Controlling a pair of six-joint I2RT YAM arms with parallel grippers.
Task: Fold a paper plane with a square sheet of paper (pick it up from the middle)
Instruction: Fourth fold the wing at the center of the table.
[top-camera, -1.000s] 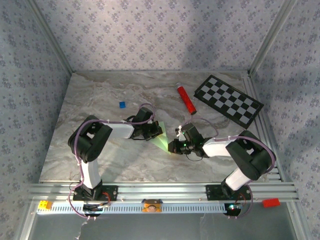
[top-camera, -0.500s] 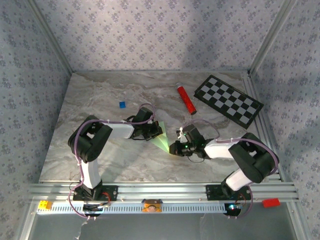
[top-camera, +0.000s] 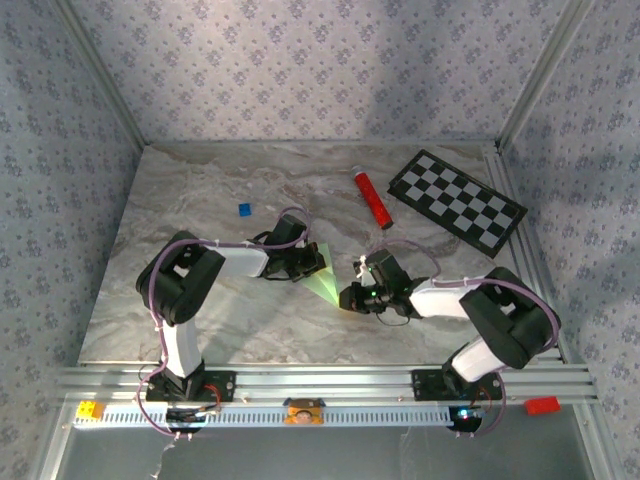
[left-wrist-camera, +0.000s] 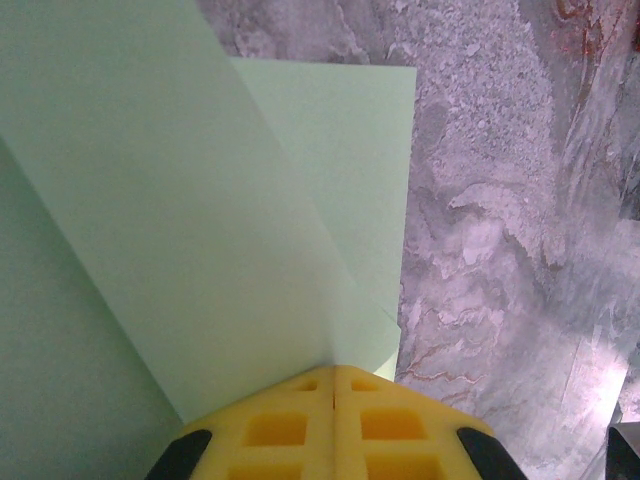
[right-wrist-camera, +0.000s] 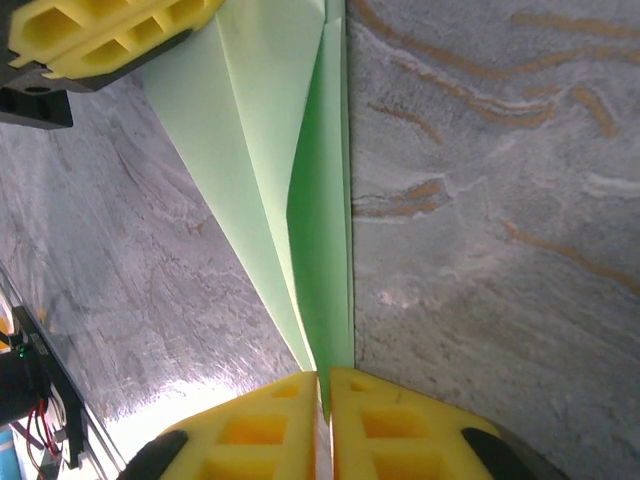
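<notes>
My left end effector (left-wrist-camera: 334, 372) is closed, pinching the folded green paper (left-wrist-camera: 200, 200) at its wide end; the sheet fans out ahead of my pads. My right end effector (right-wrist-camera: 322, 375) has its pads nearly together on the narrow tip. The paper stretches straight ahead from each toward the other, with the marble worktop (right-wrist-camera: 480, 200) beneath.

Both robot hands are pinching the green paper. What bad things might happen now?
1. The left gripper and the right gripper each pinch the paper at opposite ends, so if they pull apart, the thin sheet might tear.
2. The paper's layers gape open near the right gripper, so the fold may end up crooked, or spring open if one gripper lets go.
</notes>
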